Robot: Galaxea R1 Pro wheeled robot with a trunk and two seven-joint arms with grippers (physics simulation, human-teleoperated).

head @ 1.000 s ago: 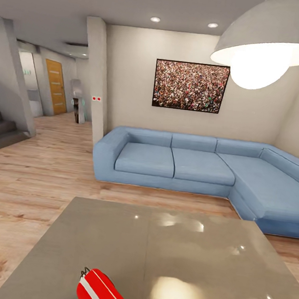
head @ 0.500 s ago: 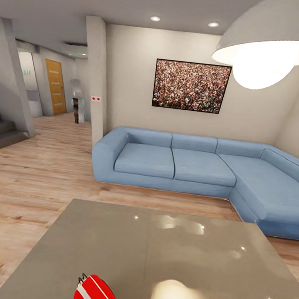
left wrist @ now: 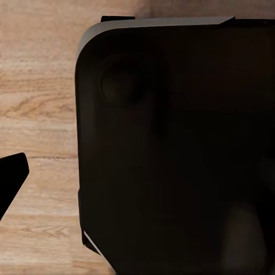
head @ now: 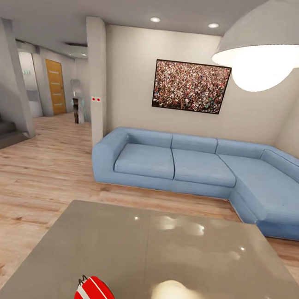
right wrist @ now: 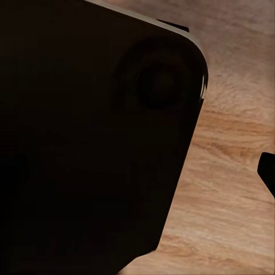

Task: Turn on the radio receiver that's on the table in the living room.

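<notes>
I am facing the table (head: 165, 253) in the living room; the radio receiver (head: 98, 297) is lying at its near edge, nearest me. I cannot tell how open either hand is. Reaching blind, I would risk knocking the receiver off.

The radio (head: 97, 296) is cut off by the head view's lower edge, so only its red, white-striped upper corner is seen and its dial is hidden. The table (head: 156, 257) is cropped along the same edge, and the sofa (head: 203, 169) and lamp (head: 272, 47) are cut at the right. In both wrist views a dark rounded body (left wrist: 172, 149) (right wrist: 86, 132) is seen against the wooden floor (left wrist: 34, 103) (right wrist: 229, 189), and what it is cannot be told.
</notes>
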